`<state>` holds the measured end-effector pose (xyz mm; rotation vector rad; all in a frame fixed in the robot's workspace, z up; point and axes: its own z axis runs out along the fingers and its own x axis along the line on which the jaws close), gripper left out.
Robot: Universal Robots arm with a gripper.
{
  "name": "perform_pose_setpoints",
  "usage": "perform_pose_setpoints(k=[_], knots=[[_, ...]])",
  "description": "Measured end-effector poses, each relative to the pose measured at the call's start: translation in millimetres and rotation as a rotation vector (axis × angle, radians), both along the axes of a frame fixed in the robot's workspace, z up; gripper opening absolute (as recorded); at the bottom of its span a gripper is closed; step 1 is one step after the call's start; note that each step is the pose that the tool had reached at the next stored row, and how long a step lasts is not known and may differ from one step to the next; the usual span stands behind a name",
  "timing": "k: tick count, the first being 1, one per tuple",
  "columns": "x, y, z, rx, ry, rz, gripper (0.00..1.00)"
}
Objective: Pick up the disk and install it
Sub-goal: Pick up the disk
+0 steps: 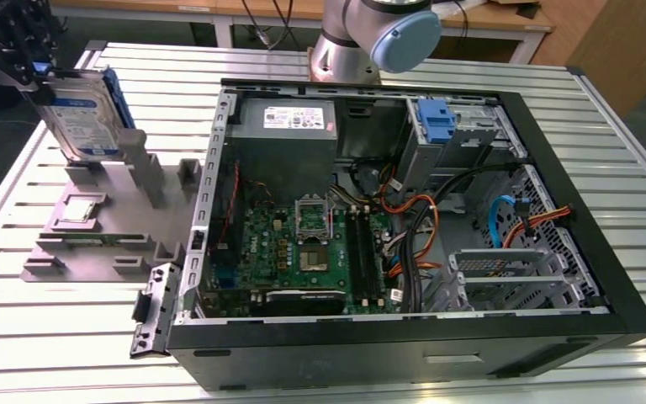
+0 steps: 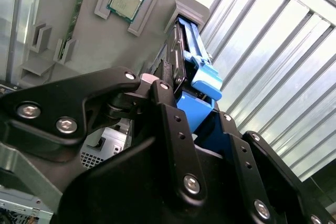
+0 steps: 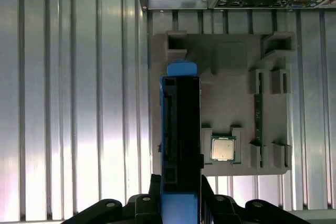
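Right now the ribbed metal table (image 1: 65,362) carries an open black case (image 1: 413,353), which lies on its side across the middle and toward the edge at the exterior view's right, motherboard up. The arm (image 1: 373,34) rises at the table's far edge, just behind the case. A grey holder (image 1: 98,244) sits beside the case, near the table's edge on the exterior view's left.

And there's the disk (image 1: 82,118)! It stands upright on its end at the holder's far corner, label facing the near edge, blue caddy along its side. Its lower end sits at the holder's upright slot (image 2: 184,14); whether it rests in the slot or hangs just clear, I cannot tell.

The gripper (image 1: 34,71) is at the top of the disk. In the first wrist view its black fingers (image 3: 152,192) flank the disk (image 3: 180,129) on both sides, pinching it. The second wrist view shows the same clamp on the blue caddy (image 2: 202,77).

A small chip (image 3: 223,148) lies flat in a pocket of the holder, apart from the disk.
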<state>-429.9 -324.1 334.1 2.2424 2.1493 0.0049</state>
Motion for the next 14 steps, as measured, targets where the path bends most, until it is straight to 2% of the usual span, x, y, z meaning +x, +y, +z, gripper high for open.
perform_pose_setpoints(k=[14], knots=[[0.0, 0.0, 6.4, -0.0001, 0.0001, 0.000, 0.37]])
